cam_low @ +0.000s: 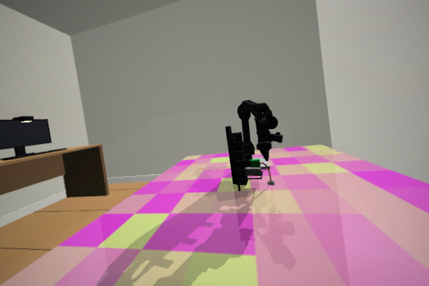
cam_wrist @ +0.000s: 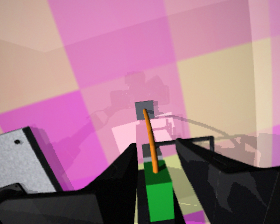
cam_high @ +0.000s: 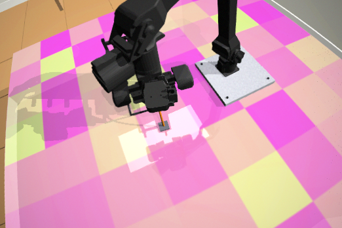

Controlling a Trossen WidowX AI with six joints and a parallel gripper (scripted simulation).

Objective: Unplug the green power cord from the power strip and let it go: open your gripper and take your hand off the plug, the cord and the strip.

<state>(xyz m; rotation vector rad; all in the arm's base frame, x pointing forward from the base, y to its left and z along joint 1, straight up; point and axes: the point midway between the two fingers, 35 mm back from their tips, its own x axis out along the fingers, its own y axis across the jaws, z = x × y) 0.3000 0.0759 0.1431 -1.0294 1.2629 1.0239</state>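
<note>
Hanging over the middle of the checkered desk, my gripper [cam_wrist: 156,145] points down with its two dark fingers set on either side of the green plug [cam_wrist: 159,196]. The jaws stand partly closed, at a middling width, the same as the width set for them, so I take it that nothing is clamped: the plug sits in the gap between the fingers, and from the wrist view I cannot tell whether the pads touch its sides.

An orange cord [cam_wrist: 150,140] rises from the top of the plug in that view and curves to a small grey block [cam_wrist: 144,109] lying on a pale tile of the desk. In the top view the same orange cord [cam_high: 161,118] shows just below my wrist, running down to the grey block [cam_high: 164,125]; the plug itself is hidden there beneath my arm [cam_high: 144,53].

The exterior view shows the black power strip [cam_low: 236,157] standing upright near the middle of the desk, with the green plug [cam_low: 255,163] against its lower part and my gripper [cam_low: 265,155] coming down just above and beside it. Whether the plug is seated in the strip cannot be made out at this size.

My base is bolted to a grey mounting plate [cam_high: 244,82] nearer the desk's right edge in the top view, well apart from the plug.
</note>
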